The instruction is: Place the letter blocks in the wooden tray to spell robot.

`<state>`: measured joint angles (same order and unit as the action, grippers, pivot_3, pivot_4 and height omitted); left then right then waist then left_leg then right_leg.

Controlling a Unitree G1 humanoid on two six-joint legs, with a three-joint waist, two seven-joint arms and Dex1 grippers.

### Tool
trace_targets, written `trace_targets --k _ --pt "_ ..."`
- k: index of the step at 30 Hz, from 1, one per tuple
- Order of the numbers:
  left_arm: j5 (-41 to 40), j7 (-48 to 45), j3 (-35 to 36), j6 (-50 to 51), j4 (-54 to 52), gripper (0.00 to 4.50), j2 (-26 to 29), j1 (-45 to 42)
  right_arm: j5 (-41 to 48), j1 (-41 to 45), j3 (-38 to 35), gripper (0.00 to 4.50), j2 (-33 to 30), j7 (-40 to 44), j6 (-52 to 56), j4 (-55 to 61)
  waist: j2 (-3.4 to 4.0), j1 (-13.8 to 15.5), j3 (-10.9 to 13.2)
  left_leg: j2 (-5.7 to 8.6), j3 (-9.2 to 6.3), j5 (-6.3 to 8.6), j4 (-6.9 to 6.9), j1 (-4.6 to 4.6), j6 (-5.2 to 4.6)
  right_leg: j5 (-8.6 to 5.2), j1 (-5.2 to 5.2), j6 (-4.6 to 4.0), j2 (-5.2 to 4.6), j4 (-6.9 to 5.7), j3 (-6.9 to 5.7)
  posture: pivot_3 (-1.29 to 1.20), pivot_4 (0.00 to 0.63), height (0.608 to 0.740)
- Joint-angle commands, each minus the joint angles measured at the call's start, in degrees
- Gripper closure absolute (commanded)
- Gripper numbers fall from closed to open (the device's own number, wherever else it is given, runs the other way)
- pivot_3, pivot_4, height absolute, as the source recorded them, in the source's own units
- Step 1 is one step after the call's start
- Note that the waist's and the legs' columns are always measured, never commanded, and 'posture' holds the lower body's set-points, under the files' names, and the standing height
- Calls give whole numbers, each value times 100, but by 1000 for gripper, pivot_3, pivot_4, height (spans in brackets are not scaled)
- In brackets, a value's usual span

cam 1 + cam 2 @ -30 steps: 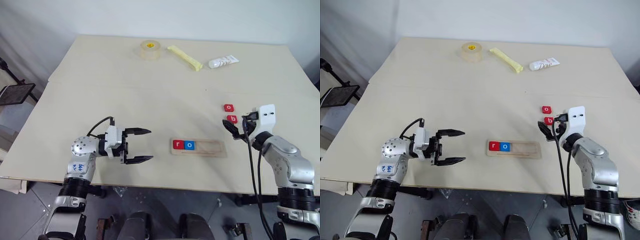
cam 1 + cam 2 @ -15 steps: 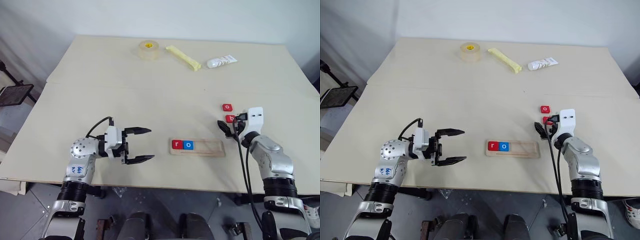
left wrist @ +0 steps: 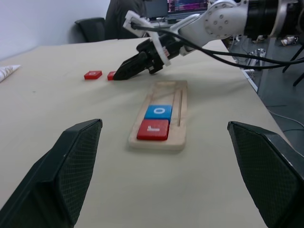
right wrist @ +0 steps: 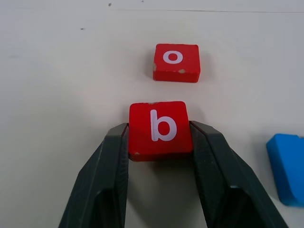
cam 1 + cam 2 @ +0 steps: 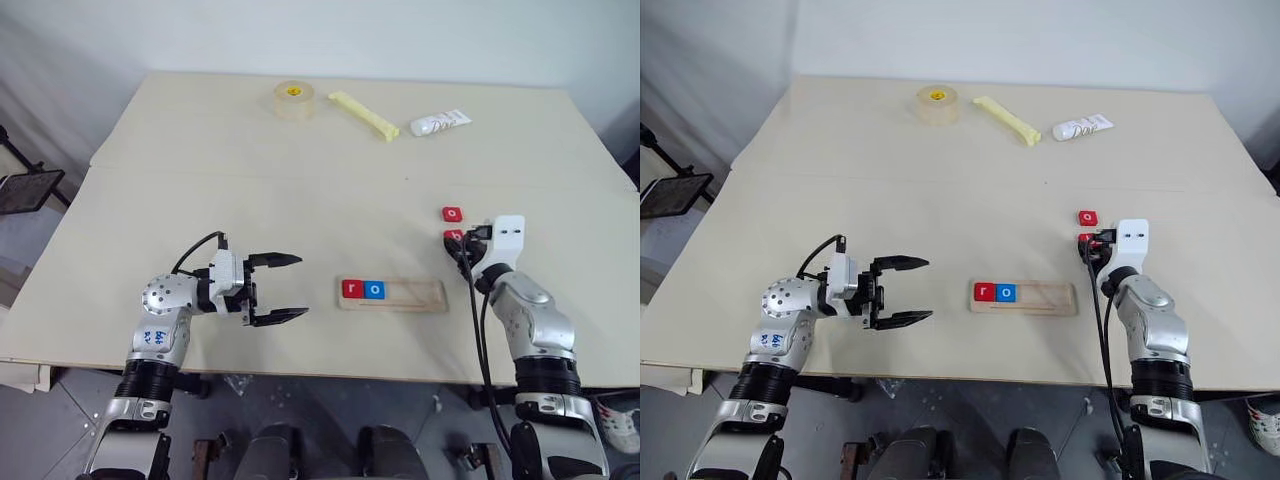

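The wooden tray (image 5: 420, 294) lies near the table's front edge, with a red r block (image 5: 353, 289) and a blue o block (image 5: 375, 290) at its left end. To its right, a red o block (image 5: 452, 213) rests on the table, and just nearer sits a red b block (image 4: 160, 128). My right gripper (image 5: 458, 241) is low over the table and shut on the b block, one finger pressed to each side. A blue block (image 4: 287, 161) lies beside it. My left gripper (image 5: 302, 287) hovers open left of the tray, pointing toward it, holding nothing.
A roll of tape (image 5: 294, 99), a yellow stick-shaped packet (image 5: 365, 115) and a white tube (image 5: 440, 123) lie at the far side of the table. The tray sits close to the table's front edge.
My right gripper has slid forward around the red b block and its fingers have closed from wide open onto the block's sides. The left arm has not moved.
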<state>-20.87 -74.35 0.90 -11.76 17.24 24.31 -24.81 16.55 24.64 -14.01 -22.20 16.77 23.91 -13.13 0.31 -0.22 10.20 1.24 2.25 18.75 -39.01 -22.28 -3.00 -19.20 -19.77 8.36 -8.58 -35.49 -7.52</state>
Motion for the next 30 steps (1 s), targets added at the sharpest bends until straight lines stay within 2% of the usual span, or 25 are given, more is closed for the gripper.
trace_targets --k 1,4,9,16,22,30 --pt "-53 -81 35 -144 195 0 58 -62 142 -288 -182 3040 -12 -168 274 958 1 9 0 2 -1 0 0 0 0 0 0 0 -1 -1 1 0 150 740" --pt "-54 -208 56 -279 473 0 91 -20 338 -1169 -403 3040 67 -505 837 2641 6 49 2 3 -12 0 2 -4 0 0 -4 0 -1 -3 2 0 150 740" --pt "-94 -379 102 -466 798 0 108 -181 484 -2383 -610 3040 357 -940 1405 4252 6 47 2 4 -13 3 8 -5 4 0 -7 0 1 -5 2 0 150 740" --pt "-122 -724 79 -717 1140 0 61 -483 492 -2924 -568 3040 655 -1153 1501 4632 6 9 2 2 8 2 4 2 4 0 -9 0 3 -4 15 0 150 740" --pt "-121 -802 73 -796 1205 0 -3 -672 441 -3062 -526 3040 845 -1099 1184 4251 6 19 2 5 7 2 6 2 3 0 -9 0 2 -5 16 0 150 740" --pt "-141 -802 100 -811 1125 0 -9 -599 448 -3216 -470 272 853 -975 941 4279 6 16 2 4 6 2 6 2 3 0 -9 0 3 -6 16 0 150 740"
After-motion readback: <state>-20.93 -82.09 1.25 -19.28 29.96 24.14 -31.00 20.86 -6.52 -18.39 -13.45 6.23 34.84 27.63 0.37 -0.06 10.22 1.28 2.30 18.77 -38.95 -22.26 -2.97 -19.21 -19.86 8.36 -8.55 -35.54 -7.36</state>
